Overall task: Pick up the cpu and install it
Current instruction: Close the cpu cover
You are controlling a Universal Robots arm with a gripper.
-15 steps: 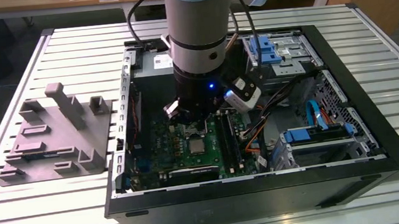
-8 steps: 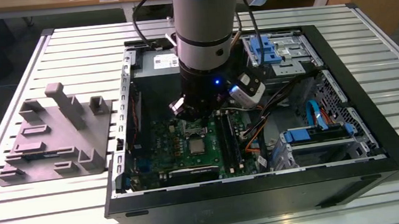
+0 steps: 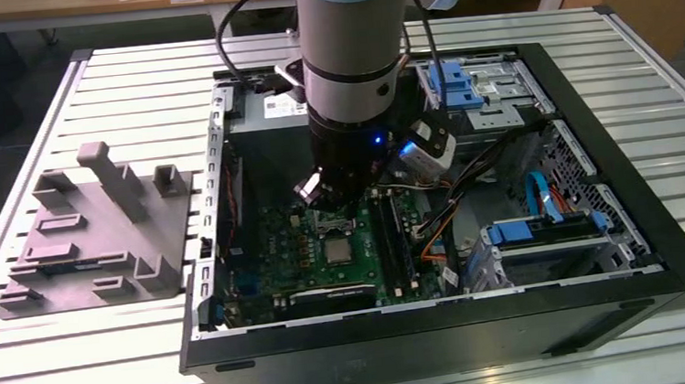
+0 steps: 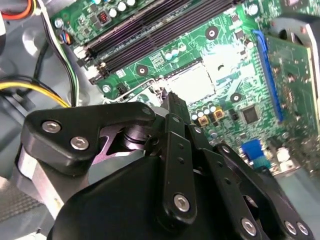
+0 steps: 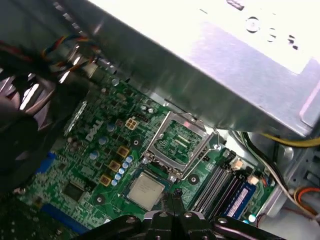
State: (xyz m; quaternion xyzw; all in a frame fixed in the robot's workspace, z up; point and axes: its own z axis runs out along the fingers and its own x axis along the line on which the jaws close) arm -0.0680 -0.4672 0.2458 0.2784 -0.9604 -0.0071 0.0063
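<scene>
The cpu (image 3: 339,250) is a small silvery square lying flat in its socket on the green motherboard (image 3: 280,252) inside the open computer case (image 3: 639,224). In the first wrist view the cpu (image 5: 145,189) sits just beside the raised metal socket frame (image 5: 180,145). The second wrist view has it as a bright square (image 4: 192,82). My gripper (image 3: 325,202) reaches down into the case over the socket. Its fingertips (image 5: 174,197) are pressed together with nothing between them, close to the cpu's edge and the socket lever (image 4: 132,91).
A grey moulded tray (image 3: 89,235) with upright posts lies on the slatted table at the exterior view's left. A grey metal box (image 5: 240,60) overhangs the board near the socket. Memory slots (image 4: 150,35), loose cables (image 3: 477,181) and blue drive bays (image 3: 542,229) crowd the case.
</scene>
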